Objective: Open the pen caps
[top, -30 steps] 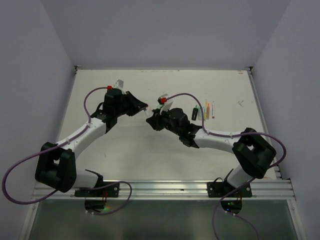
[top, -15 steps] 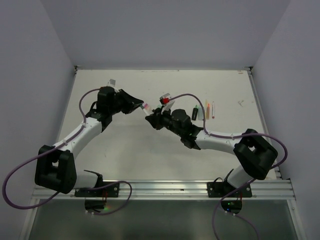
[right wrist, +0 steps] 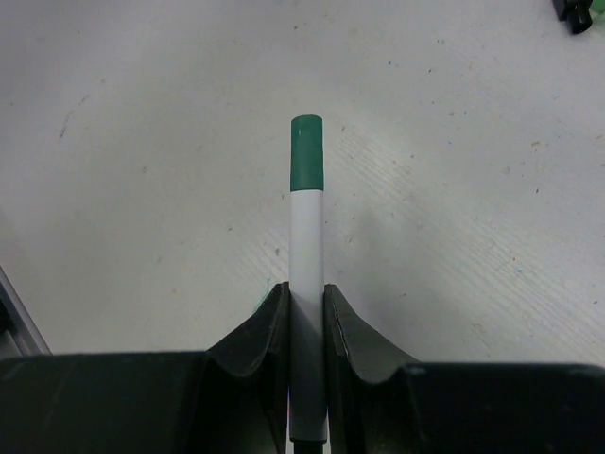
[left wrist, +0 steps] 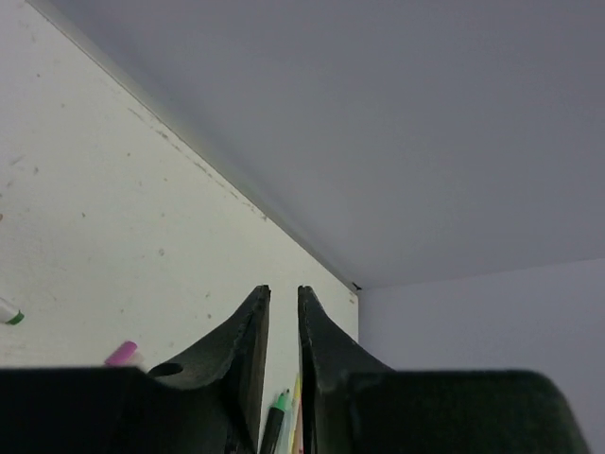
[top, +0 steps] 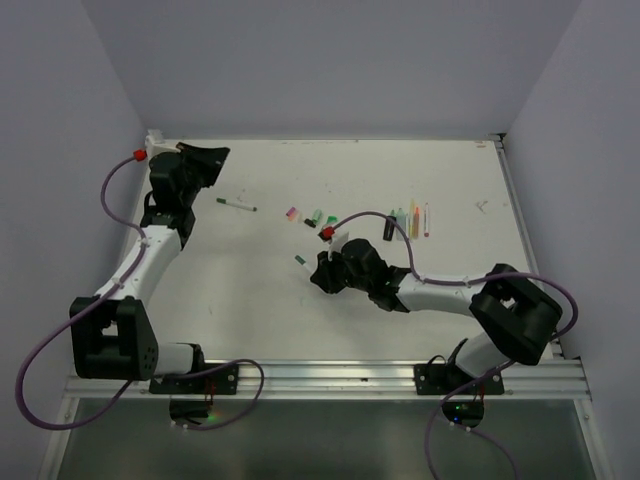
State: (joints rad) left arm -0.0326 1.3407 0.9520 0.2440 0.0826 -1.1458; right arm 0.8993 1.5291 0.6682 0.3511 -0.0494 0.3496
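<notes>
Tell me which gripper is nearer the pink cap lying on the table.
Right. The right gripper, clamped on a white pen, sits just in front of the pink cap. The left gripper is off in the far-left corner, beyond a loose pen.

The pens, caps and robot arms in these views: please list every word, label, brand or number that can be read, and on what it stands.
No text is readable in any view.
The white pen in the right gripper: plain barrel, green end, no print visible.
The pens at the table's right: too small to read.
The arms: no legible labels.

no readable text, labels, brands or numbers on anything
</notes>
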